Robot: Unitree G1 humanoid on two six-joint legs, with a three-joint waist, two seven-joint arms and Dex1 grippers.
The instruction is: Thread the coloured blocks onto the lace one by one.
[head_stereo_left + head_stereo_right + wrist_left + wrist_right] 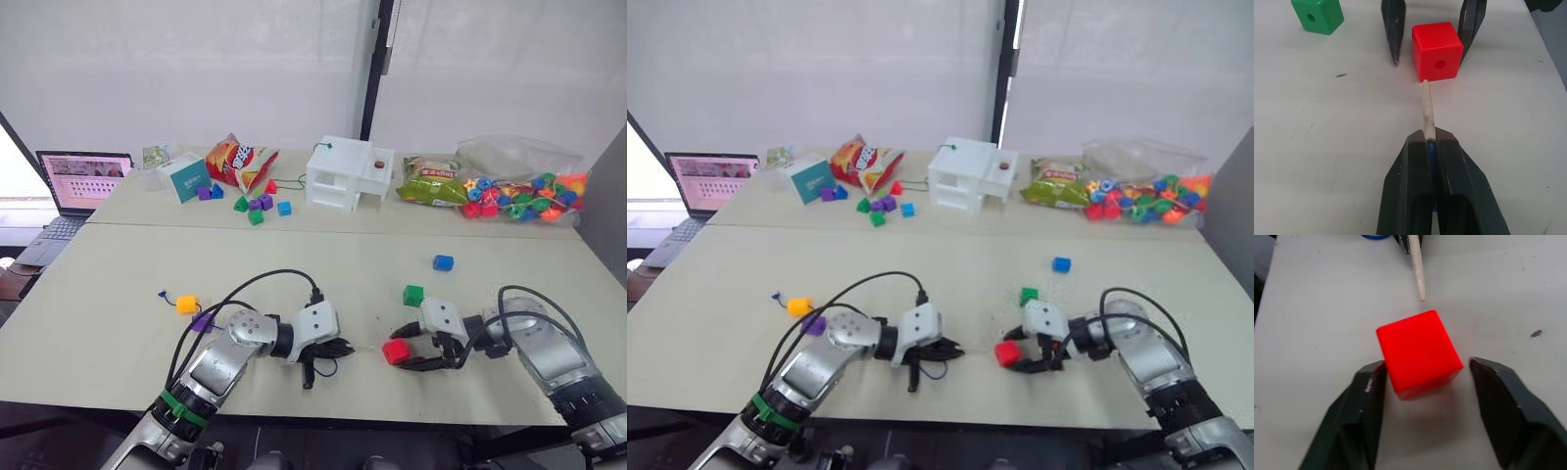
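A red block (1436, 50) lies on the table near the front edge, its hole facing my left gripper. My left gripper (1429, 137) is shut on the lace (1426, 110), and the lace's pale stiff tip points at the block, just short of it. Around the red block (1418, 352) my right gripper (1426, 363) stands open, one finger close against one side and the other a little off. A green block (412, 295) and a blue block (443, 262) lie farther back. A yellow-orange block (186, 305) and a purple block (203, 321) rest beside my left forearm.
At the far side stand a laptop (83, 181), a teal box (183, 176), snack bags (240, 162), a white box (348, 174) and a clear bag of bright beads (524, 191). Small coloured pieces (257, 206) lie near the snack bags.
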